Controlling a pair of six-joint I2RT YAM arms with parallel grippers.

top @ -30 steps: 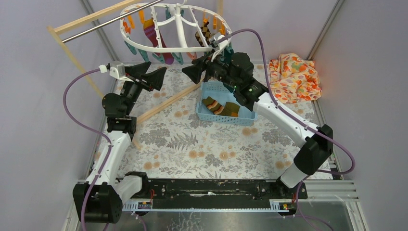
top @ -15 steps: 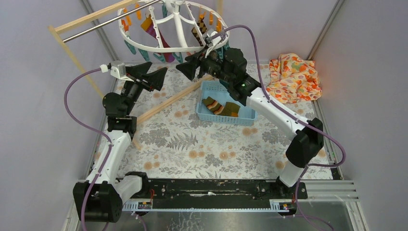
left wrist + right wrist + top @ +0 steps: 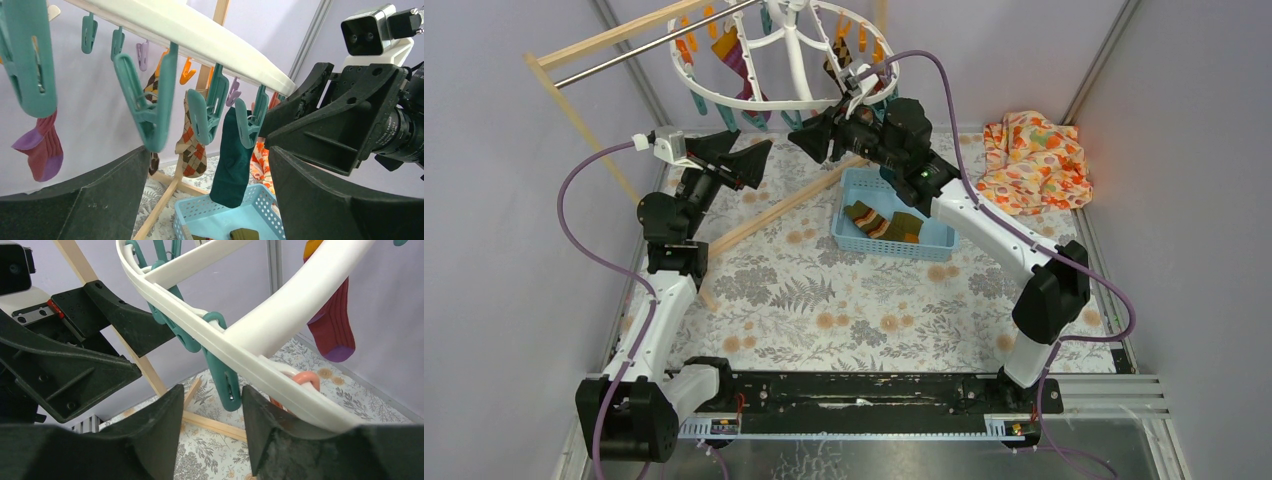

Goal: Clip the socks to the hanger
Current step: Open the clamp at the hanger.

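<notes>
The white hanger [image 3: 724, 98] hangs from the metal bar at the back. A maroon sock [image 3: 736, 62] and an argyle sock [image 3: 840, 68] are clipped to it. In the left wrist view a dark teal sock [image 3: 231, 160] hangs from a purple clip, with the argyle sock [image 3: 192, 136] behind it and the maroon sock [image 3: 43, 150] at the left. My left gripper [image 3: 754, 146] is open and empty below the ring's near left side. My right gripper [image 3: 816, 130] is closing at the ring's near right side. In the right wrist view a teal clip [image 3: 226, 385] hangs between its fingers, and the ring [image 3: 280, 325] crosses over the right finger.
A blue basket [image 3: 848, 186] under the right arm holds olive-mustard striped socks [image 3: 882, 222]. An orange floral cloth [image 3: 1036, 160] lies at the back right. A wooden rack post [image 3: 574, 115] and its floor bar [image 3: 769, 215] run across the floral mat.
My right gripper has moved left and away, and the hanger has swung left and back with it. My left arm has not moved.
</notes>
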